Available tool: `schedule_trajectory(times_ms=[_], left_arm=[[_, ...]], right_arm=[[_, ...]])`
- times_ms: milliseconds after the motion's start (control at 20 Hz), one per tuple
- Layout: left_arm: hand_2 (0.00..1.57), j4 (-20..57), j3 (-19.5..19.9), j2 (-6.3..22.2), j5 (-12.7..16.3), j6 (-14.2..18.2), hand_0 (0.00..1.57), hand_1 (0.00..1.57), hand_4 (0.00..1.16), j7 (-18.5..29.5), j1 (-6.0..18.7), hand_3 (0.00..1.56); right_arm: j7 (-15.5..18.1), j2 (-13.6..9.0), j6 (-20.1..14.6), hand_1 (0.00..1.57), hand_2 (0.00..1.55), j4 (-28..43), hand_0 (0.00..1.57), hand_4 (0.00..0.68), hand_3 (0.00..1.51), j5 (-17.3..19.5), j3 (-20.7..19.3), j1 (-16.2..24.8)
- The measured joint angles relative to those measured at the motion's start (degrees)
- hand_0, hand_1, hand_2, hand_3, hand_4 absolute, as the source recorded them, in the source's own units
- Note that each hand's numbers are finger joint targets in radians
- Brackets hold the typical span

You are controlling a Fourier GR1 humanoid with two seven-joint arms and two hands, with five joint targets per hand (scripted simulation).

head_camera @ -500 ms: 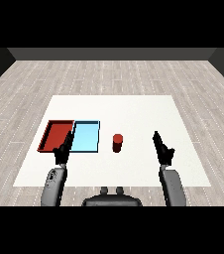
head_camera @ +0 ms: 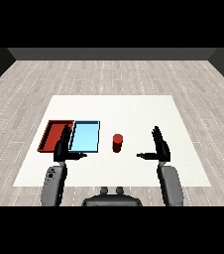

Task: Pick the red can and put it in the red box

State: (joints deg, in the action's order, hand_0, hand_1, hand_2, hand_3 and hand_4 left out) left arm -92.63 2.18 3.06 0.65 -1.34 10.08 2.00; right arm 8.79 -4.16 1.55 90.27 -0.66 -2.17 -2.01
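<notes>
The red can is standing upright on the table, toward its near edge and about midway between its left and right edges, just beside the light blue tray; the red tray is lying beyond that, nearest the left edge. The can is being approached by the right hand, whose fingers are being held straight and spread from the thumb, nothing pinched. The left hand is being held open over the trays' near edges. The reach is best being made level, so the can is being enclosed, not toppled.
</notes>
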Motion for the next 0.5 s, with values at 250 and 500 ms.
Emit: schedule_trajectory(times_ms=[250, 500], left_arm=[[0.00, 1.1, 1.4, -0.2, 1.6, -1.6, 0.00, 0.00, 0.00, 8.4, 0.2, 0.00], [0.00, 1.1, 0.4, -1.1, 0.9, -1.4, 0.00, 0.00, 0.00, 12.2, -1.2, 0.00]], right_arm=[[7.8, 0.9, 1.1, 0.00, 0.00, -1.9, 0.00, 0.000, 0.00, -0.7, -0.4, -0.3], [10.5, 1.7, 1.4, 0.00, 0.00, -2.2, 0.00, 0.000, 0.00, -0.6, 0.2, 0.5]])
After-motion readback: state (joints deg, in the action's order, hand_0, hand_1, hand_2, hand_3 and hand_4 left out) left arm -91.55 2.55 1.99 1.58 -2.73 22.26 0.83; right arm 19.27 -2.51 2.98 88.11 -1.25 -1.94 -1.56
